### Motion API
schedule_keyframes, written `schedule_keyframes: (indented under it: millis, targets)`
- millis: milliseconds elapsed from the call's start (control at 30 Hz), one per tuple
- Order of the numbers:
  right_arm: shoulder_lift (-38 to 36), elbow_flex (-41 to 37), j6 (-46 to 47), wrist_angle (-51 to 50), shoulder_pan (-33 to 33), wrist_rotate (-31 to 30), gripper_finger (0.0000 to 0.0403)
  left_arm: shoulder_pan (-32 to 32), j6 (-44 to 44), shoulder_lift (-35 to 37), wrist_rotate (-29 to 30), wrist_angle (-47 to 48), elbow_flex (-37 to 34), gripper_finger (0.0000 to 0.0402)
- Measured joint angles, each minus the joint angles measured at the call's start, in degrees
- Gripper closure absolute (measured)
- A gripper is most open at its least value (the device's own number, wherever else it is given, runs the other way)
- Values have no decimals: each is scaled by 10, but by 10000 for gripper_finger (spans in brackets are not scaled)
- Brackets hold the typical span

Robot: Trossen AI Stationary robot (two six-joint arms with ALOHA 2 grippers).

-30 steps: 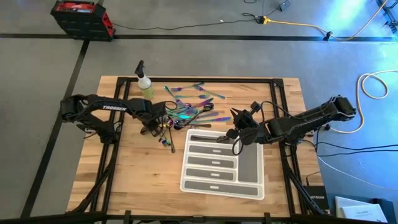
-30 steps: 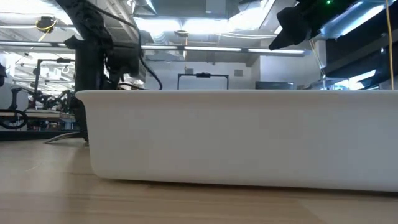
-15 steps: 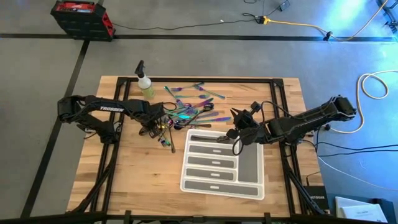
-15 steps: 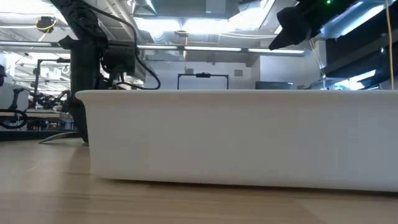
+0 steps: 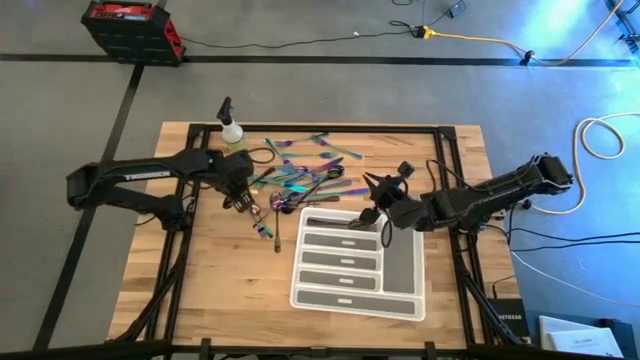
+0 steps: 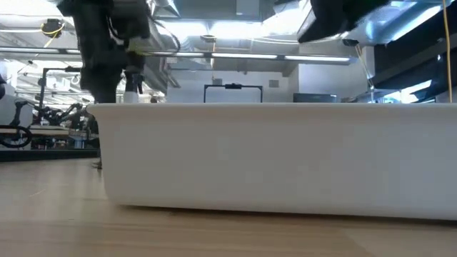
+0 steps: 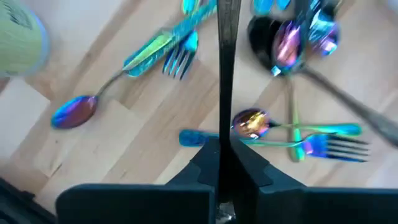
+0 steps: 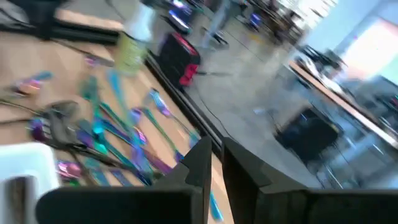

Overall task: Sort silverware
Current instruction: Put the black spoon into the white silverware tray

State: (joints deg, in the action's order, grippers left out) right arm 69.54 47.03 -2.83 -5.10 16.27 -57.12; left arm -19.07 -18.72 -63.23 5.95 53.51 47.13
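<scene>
At the far left of the high view, the left arm reaches across the wooden counter (image 5: 200, 280) toward the spray bottle (image 5: 233, 134), which stands near the back edge. The left end effector (image 5: 243, 197) sits just in front of the bottle, at the left fringe of the silverware (image 5: 305, 175). Its wrist view shows the two dark fingers (image 7: 205, 163) pressed together on a slim dark handle (image 7: 226, 74) that runs straight out from between them; it appears to be one of the utensils, though the blur hides which end is a bowl or tines.

Around that handle lie a rainbow fork (image 7: 168, 50), a purple-blue spoon (image 7: 73, 112), a second fork (image 7: 326, 147) and a dark spoon (image 7: 268, 38), all flat on the wood. The main scatter of silverware spreads between the bottle and the tray's back edge, with a few pieces a little in front of the left end effector.

The white compartment tray (image 5: 352, 300) lies in the middle of the counter, nearer the front; in the low view its wall (image 6: 271, 157) fills most of the picture.

To the right, the right end effector (image 5: 377, 194) hangs above the tray's back edge, fingers (image 8: 200, 163) nearly together and holding nothing.
</scene>
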Motion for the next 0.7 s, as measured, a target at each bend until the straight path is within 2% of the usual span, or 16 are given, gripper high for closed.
schedule_keyframes:
  millis: [200,367,467,600,700]
  targets:
    - [21,0,-230,170,-27,214,381,0,3,26,-49,-21,15,401]
    - [91,0,-439,250,-41,383,381,16,7,17,-120,-151,3,401]
    - [144,1,-524,295,-40,401,381,37,3,9,-137,-242,-9,401]
    - [202,25,-574,296,-39,359,381,71,-7,-3,-112,-354,-30,401]
    - [222,50,-576,297,-40,334,381,96,-10,-15,-101,-418,-43,402]
